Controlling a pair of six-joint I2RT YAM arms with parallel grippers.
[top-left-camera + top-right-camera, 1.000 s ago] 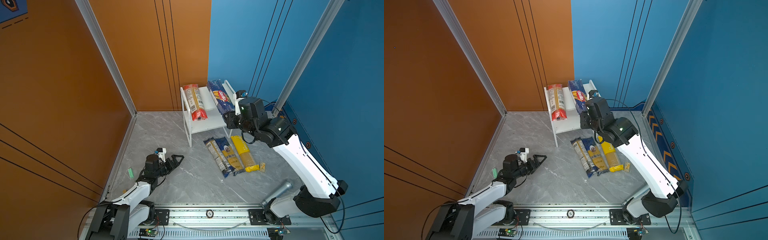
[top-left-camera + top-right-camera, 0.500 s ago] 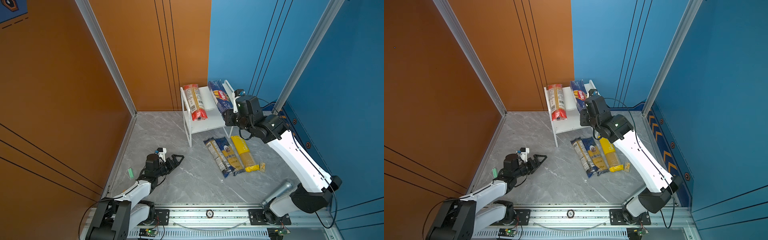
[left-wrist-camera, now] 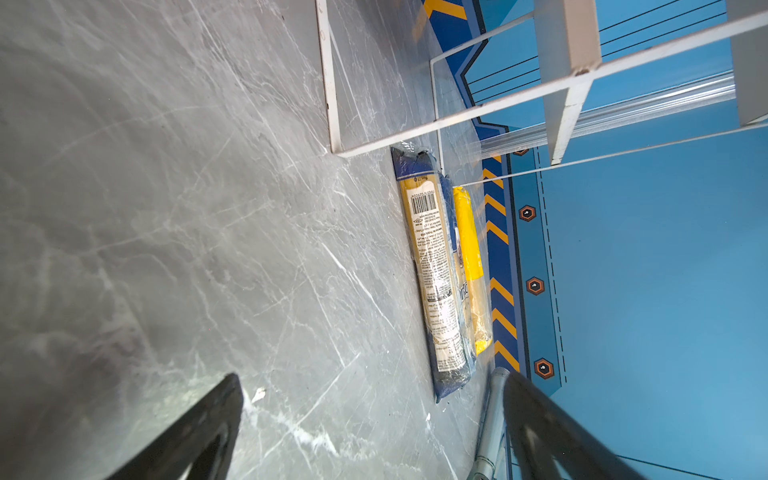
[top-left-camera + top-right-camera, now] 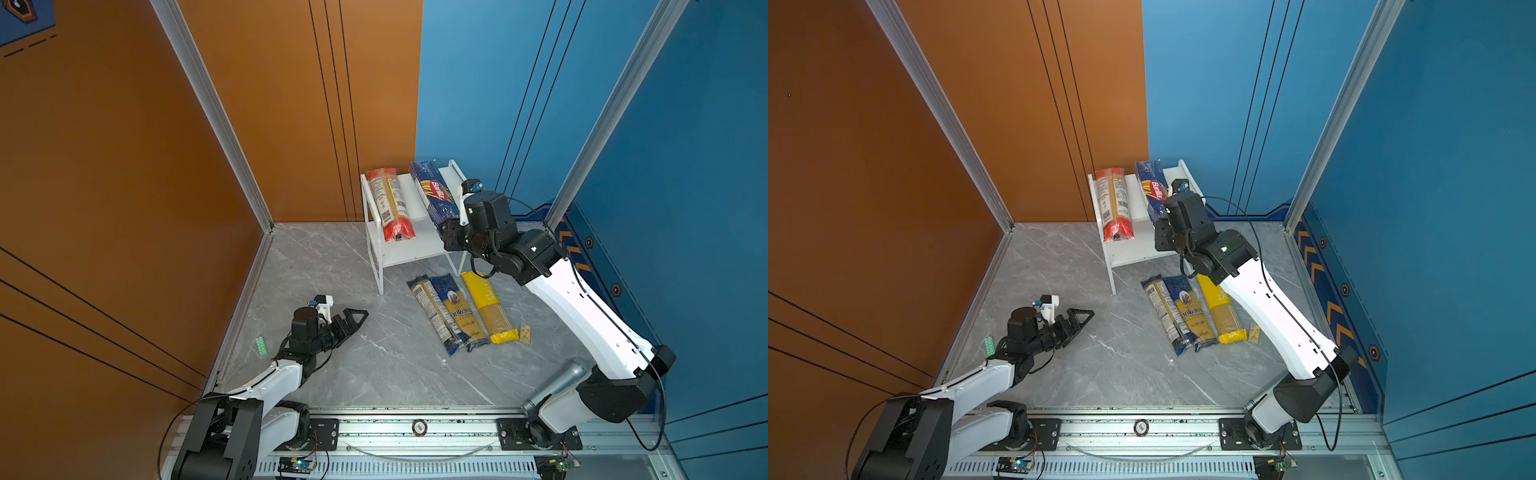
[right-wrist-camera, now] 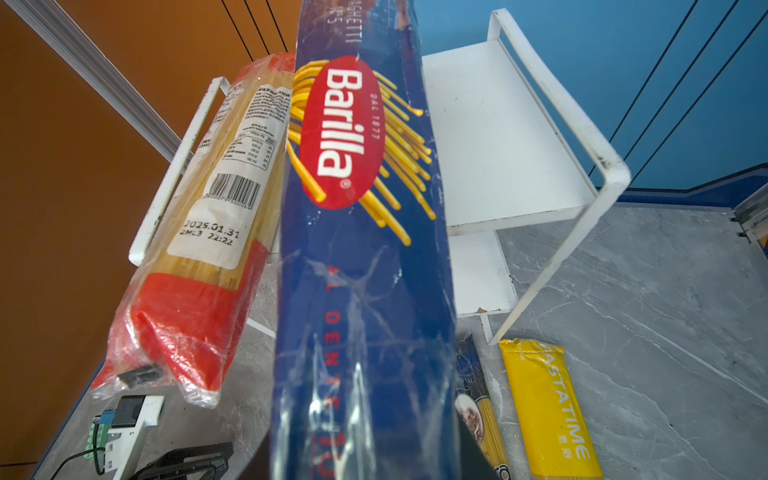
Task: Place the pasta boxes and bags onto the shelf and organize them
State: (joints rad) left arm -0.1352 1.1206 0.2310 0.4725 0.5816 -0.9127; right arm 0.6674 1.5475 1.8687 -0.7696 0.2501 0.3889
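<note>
The white shelf [image 4: 409,195] [image 4: 1138,249] [image 5: 498,137] stands at the back wall. A red-ended clear pack [image 4: 390,203] [image 4: 1115,203] [image 5: 216,199] lies on its top board. Beside it the dark blue Barilla pack [image 4: 434,195] [image 4: 1152,191] [image 5: 361,208] stretches over the top board, its near end held by my right gripper [image 4: 449,235] [image 4: 1160,235] [image 5: 365,457], which is shut on it. On the floor in front lie a clear, dark-blue labelled pack [image 4: 432,313] [image 3: 436,270], a blue-yellow portrait pack [image 4: 455,309] [image 5: 478,411] and a yellow pack [image 4: 488,305] [image 5: 548,411]. My left gripper [image 4: 353,318] [image 4: 1079,318] [image 3: 370,376] is open and empty, low over the floor at the left.
A small green block [image 4: 261,346] lies by the left wall. A small yellowish piece [image 4: 525,333] sits beside the yellow pack's near end. The metal rail [image 4: 415,424] runs along the front edge. Orange and blue walls close the floor in on three sides.
My right gripper has shifted the Barilla pack slightly to the left over the shelf. The left arm has not moved.
</note>
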